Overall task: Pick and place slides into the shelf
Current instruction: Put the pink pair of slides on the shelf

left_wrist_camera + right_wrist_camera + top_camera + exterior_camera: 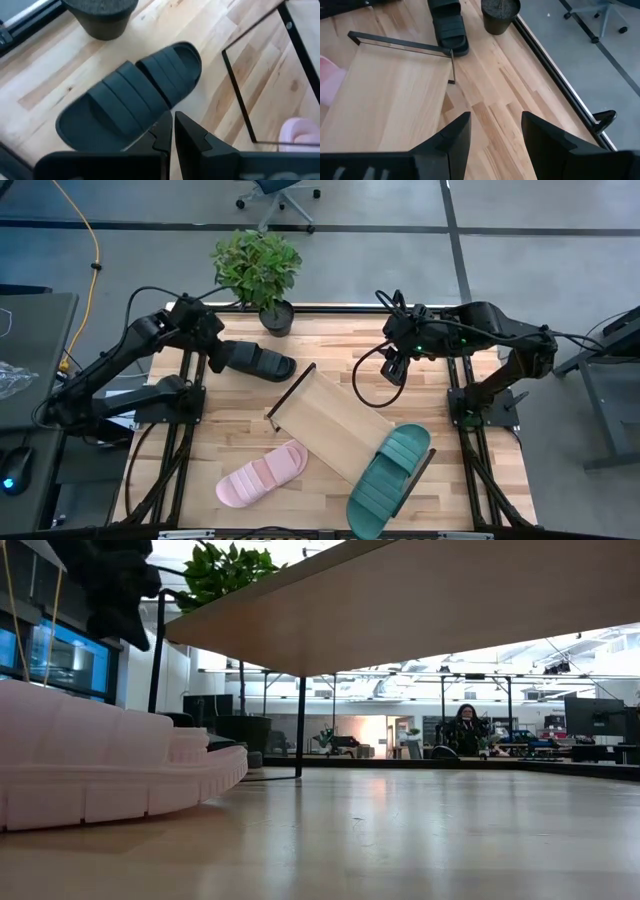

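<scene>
The black slide [258, 361] [130, 95] [447, 25] lies flat on the table's far left part. My left gripper [218, 356] [173, 131] is shut well above it. The shelf [330, 422] [395, 95] stands slantwise mid-table. The teal slide [390, 477] lies on the shelf's near right end, and its near end sticks out past the plank. The pink slide [262, 474] [100, 770] rests on the table left of the shelf. My right gripper [393, 366] [495, 131] hangs open over bare table beyond the shelf's far end. My left gripper has its shut fingers [162, 131] well above the black slide, coming from above at a slant. They do not touch it. The slide lies flat on the table.
A potted plant [262, 272] stands at the table's far edge, its dark pot [102, 17] [500, 12] close beyond the black slide. The shelf's black end frame [240, 95] stands right of the black slide. A person [465, 727] sits far back in the room.
</scene>
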